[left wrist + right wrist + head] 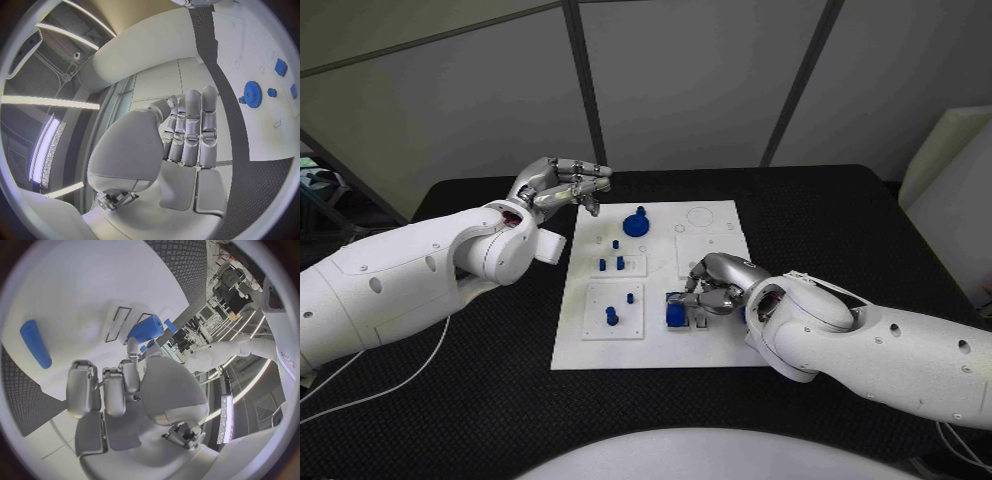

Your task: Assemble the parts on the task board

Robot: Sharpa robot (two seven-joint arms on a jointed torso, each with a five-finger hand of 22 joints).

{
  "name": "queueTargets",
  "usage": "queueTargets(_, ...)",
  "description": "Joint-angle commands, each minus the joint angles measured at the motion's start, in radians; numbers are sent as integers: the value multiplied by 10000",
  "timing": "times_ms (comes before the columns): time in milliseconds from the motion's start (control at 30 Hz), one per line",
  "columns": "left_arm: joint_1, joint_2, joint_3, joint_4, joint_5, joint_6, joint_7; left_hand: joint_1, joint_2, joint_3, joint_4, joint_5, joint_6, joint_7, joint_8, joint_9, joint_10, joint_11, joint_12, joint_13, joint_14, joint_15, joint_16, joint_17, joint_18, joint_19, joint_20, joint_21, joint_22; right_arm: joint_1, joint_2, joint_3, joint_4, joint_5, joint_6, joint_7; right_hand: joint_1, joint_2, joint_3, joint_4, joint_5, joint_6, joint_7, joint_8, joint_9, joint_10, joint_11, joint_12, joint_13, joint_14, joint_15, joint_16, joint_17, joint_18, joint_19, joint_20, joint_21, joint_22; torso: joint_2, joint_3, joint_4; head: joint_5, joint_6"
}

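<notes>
Our right hand (pixel 711 290) touches a blue part (pixel 676 313) at the task board's (pixel 718 350) five o'clock; a slipping grip could tilt it, while our left hand (pixel 560 187) hovers curled, empty.

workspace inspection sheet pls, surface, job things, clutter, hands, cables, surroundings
Surface: black table, with the white task board in its middle.
Job's things: a blue gear near the board's far end; small blue pegs standing in the middle tile; a blue part in the near-left tile; a blue block at the right hand.
Clutter: nothing seen.
Hands: left hand raised over the board's far-left corner, fingers curled, holding nothing visible. Right hand down on the board, fingertips against the blue block.
Cables: a pale cable on the table under the left arm.
Surroundings: grey panel walls behind the table.
</notes>
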Motion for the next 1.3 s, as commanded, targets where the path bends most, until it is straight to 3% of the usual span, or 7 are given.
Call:
queueTargets(33,15,10,6,2,-20,110,5,-77,52,77,-4,63,-94,-8,20,-17,-69,-35,39,13,-46,-1,-11,-16,-104,-46,7,-62,-10,-1,29,-7,43,42,-142,480,104,78,-24,-4,-40,75,-5,30,-12,219,-142,50,330,936,-81,49,2015,-165,53,-7,54,806,-1,3,-16,7,-12)
queueTargets(200,15,9,6,-1,-20,116,-8,-77,52,77,-4,63,-94,-8,20,-17,-69,-35,39,13,-46,-1,-11,-16,-104,-46,7,-62,-10,-1,-5,-7,96,116,-93,679,-89,-76,-253,153,-97,81,22,16,-8,210,-125,3,303,931,-74,35,1992,-158,30,-10,31,776,-12,-4,-7,10,-27)
queueTargets(467,15,-7,6,3,-20,133,-42,-83,63,84,0,64,-97,-6,21,-17,-75,-33,42,13,-48,1,-11,-18,-104,-48,9,-63,-11,-1,-280,-13,240,155,-672,980,-285,-192,-497,352,-94,64,48,-8,-3,181,-103,-71,260,926,-60,23,1972,-152,12,-2,13,756,-13,8,-34,19,1)
queueTargets(633,13,-10,6,-4,-20,140,-47,-93,78,91,10,65,-101,-2,22,-17,-81,-30,44,12,-50,4,-11,-20,-105,-49,10,-64,-12,-2,-545,-16,476,139,-995,1422,-352,-259,-616,437,-87,71,53,-6,8,207,-95,-29,307,932,-55,40,2005,-160,30,4,35,791,-17,10,-17,8,8)
queueTargets(900,7,-15,0,-17,-20,141,-54,-93,78,91,10,65,-101,-2,22,-17,-81,-30,44,12,-50,4,-11,-20,-105,-49,10,-64,-12,-2,-827,-19,724,96,-18,1825,188,-493,-686,118,-200,123,4,52,66,222,-137,-30,337,935,-85,47,2021,-159,28,-16,37,802,-17,-9,-20,-12,19)
queueTargets(1167,6,-5,-1,-19,-20,132,-39,-93,78,91,10,65,-101,-2,22,-17,-81,-30,44,12,-50,4,-11,-20,-105,-49,10,-64,-12,-2,-813,-20,760,-111,512,1844,465,-546,-699,-69,-362,121,0,57,86,219,-141,-44,347,935,-88,47,2024,-159,23,-21,33,805,-10,-4,9,-15,-3)
queueTargets(1300,6,-16,-1,-12,-20,127,-37,-93,78,91,10,65,-101,-2,22,-17,-81,-30,44,12,-50,4,-11,-20,-105,-49,10,-64,-12,-3,-744,-21,703,-298,587,1730,752,-468,-597,-246,-808,137,-10,61,99,221,-152,-53,358,935,-99,47,2028,-161,25,-31,36,817,2,-12,-1,-1,-10)
